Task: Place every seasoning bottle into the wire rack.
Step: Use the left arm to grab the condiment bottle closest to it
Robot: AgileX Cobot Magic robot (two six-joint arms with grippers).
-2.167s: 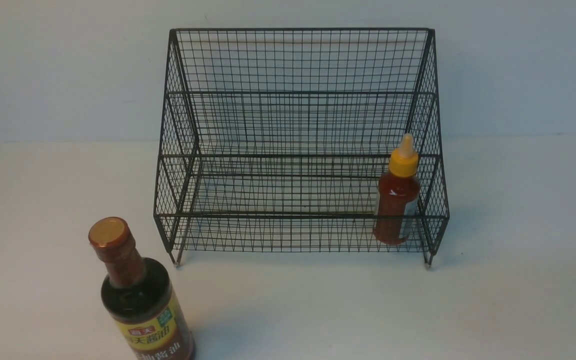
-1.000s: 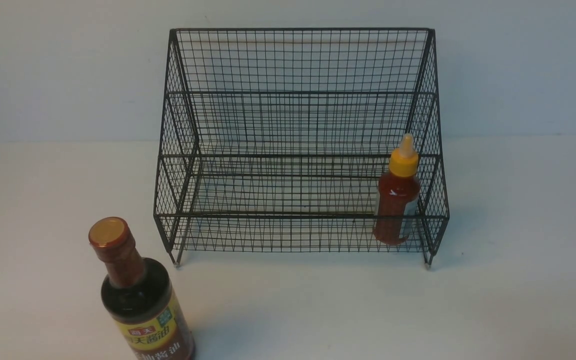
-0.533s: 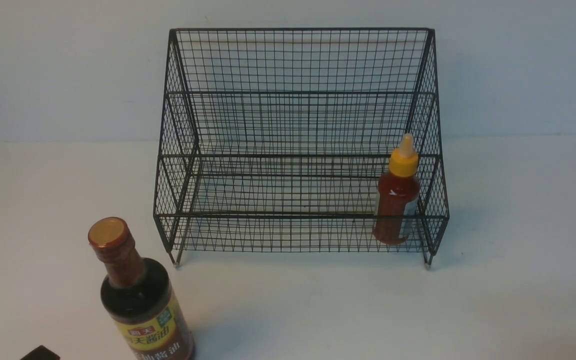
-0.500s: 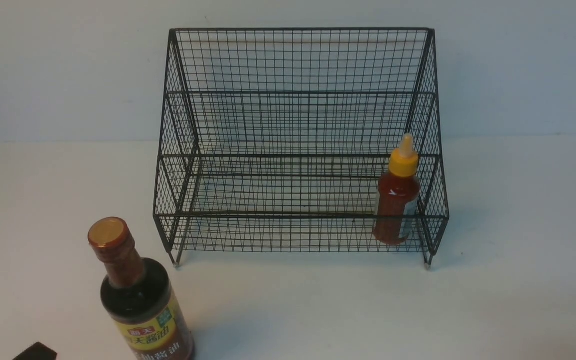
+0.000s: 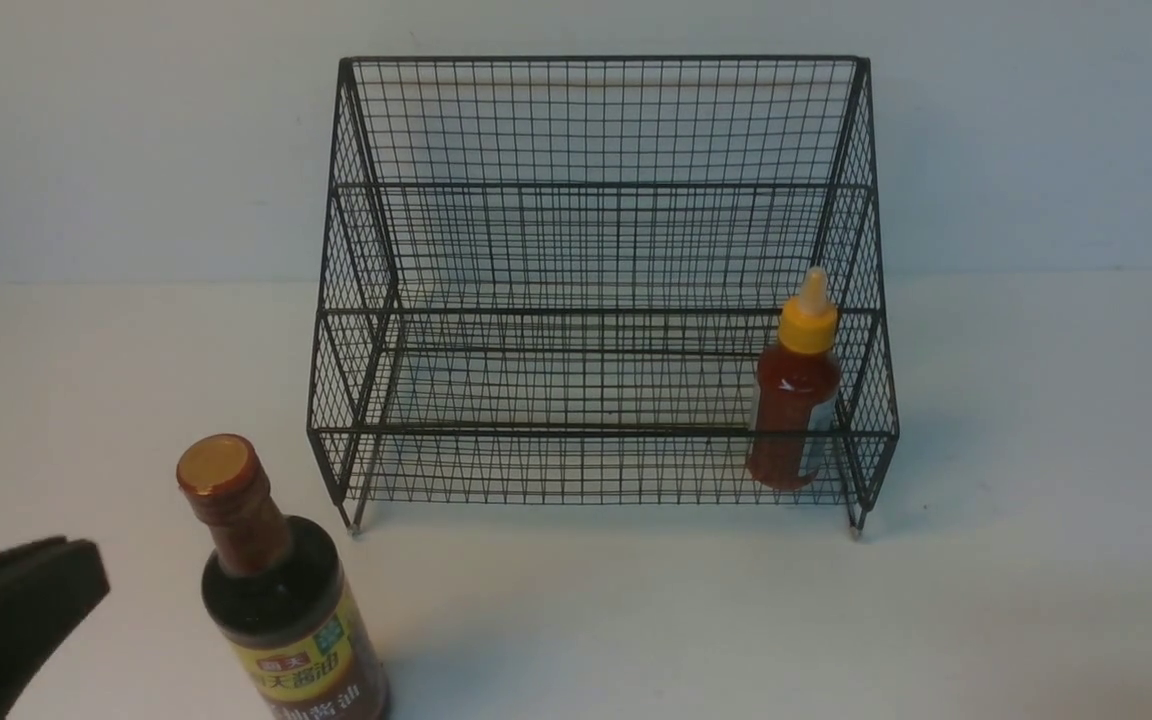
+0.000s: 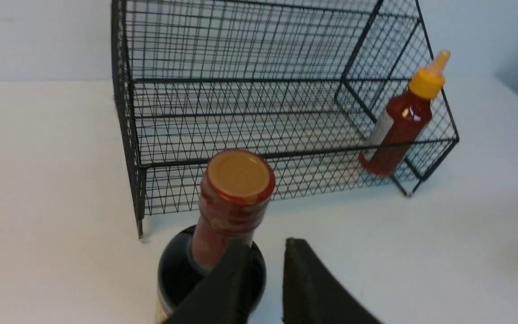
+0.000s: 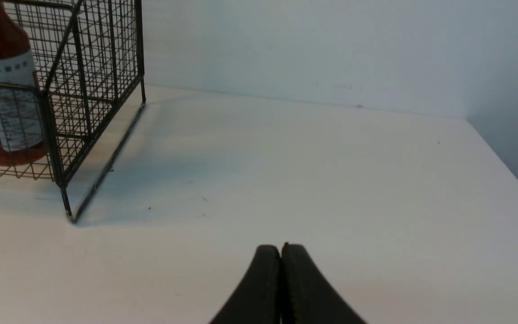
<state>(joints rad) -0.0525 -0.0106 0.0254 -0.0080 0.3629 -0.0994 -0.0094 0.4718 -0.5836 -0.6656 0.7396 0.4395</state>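
The left end effector [image 5: 71, 565] shows in the front view near the table's [image 5: 636, 620] front edge, far to the left; it is just left of the soy bottle [image 5: 281, 600] and apart from it; its state cannot be told from here. The soy bottle stands upright on the table by the front edge, outside the rack [image 5: 596, 130]; the rack sits mid-table near the back edge; the red bottle [image 5: 794, 400] stands upright in the rack's lower tier, at its right end, behind the front rail.

In the left wrist view the left end effector [image 6: 267, 245] is released, jaws slightly parted with nothing between them; one finger [image 6: 229, 279] overlaps the soy bottle's [image 6: 236, 189] shoulder, contact unclear; the rack [image 6: 241, 90] and red bottle [image 6: 400, 126] lie beyond.

In the right wrist view the right end effector [image 7: 281, 246] is clenched on nothing, jaws pressed together, above the table [image 7: 331, 180]; it is well apart from the rack's [image 7: 92, 67] right end, where the red bottle [image 7: 2, 90] shows through the mesh.
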